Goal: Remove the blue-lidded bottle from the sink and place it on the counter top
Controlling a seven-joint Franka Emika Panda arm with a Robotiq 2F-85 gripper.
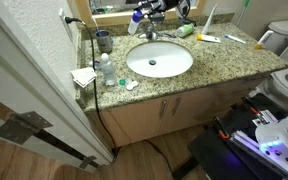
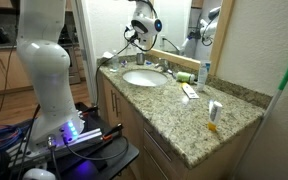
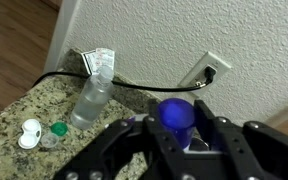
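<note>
Seen from above, the white sink (image 1: 159,60) lies in the middle of the speckled bench (image 1: 234,62), and only the drain shows inside it. The fingers (image 1: 152,10) hang at 12 o'clock from the sink, close to the faucet (image 1: 149,33). What they carry is too small to read here. A clear bottle (image 1: 106,70) stands at 9 o'clock from the sink.

From the side, the fingers (image 2: 135,38) are in the air over the far rim of the sink (image 2: 144,77).

In the wrist view the fingers (image 3: 134,138) are narrow and closed on the blue-lidded bottle (image 3: 177,115), so it is out of the sink and held above the bench (image 3: 9,120). The clear bottle (image 3: 94,95) is at 9 o'clock from it, loose caps (image 3: 29,133) at 8 o'clock, and a wall socket (image 3: 209,70) with a black cable (image 3: 134,82) at 12 o'clock.

The step in hand seems to be the setting down. I would choose a bare spot away from the clear bottle, the caps and the cable. I would lower the bottle straight and upright, and open only when its bottom rests, because such a small bottle probably tips easily.

The granite looks hard, flat and polished. The room is a narrow bathroom corner with white textured walls.
</note>
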